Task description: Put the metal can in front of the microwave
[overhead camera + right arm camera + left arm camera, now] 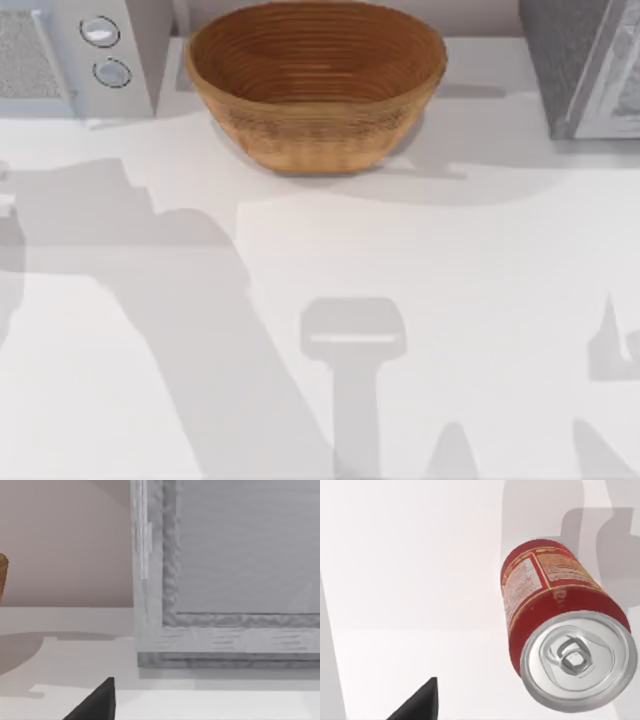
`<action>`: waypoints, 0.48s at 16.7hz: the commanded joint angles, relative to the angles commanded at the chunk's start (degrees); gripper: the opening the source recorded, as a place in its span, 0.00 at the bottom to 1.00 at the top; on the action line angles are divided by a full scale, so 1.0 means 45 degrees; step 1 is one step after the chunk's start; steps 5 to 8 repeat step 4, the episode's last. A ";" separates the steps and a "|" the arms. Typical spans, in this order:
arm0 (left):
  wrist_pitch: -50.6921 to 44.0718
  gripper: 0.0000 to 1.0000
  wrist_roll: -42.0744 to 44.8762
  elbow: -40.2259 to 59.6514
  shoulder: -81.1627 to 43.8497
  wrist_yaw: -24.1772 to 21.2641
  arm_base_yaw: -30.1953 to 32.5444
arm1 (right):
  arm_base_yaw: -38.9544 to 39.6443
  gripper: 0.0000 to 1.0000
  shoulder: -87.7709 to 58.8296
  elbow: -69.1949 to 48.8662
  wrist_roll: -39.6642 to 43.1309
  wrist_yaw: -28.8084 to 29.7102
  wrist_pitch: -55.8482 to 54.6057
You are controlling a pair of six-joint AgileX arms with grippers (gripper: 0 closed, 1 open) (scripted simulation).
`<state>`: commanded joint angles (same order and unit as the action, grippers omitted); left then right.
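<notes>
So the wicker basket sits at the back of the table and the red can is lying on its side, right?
Not quite. In the left wrist view the metal can stands upright on the table, silver top facing the camera. The wicker basket does sit at the back, as the top view shows.

We record a grey box-shaped appliance (225, 580) with a mottled frame standing on the white table (210, 700), close in front of our right wrist camera. A dark fingertip (97, 702) of our right gripper shows over the table. A sliver of the wicker basket (2, 577) shows against the beige wall (65, 540), its shadow on the table.
</notes>
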<state>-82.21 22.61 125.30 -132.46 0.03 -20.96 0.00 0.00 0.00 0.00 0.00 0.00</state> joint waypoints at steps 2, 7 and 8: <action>-0.0723 1.00 0.0009 0.0768 -0.0052 0.0011 0.0032 | 0.0000 1.00 0.0000 0.0000 0.0000 0.0000 0.0000; -0.0948 1.00 0.0010 0.1003 -0.0101 0.0026 0.0035 | 0.0000 1.00 0.0000 0.0000 0.0000 0.0000 0.0000; -0.0948 1.00 0.0010 0.1003 -0.0101 0.0026 0.0035 | 0.0000 1.00 0.0000 0.0000 0.0000 0.0000 0.0000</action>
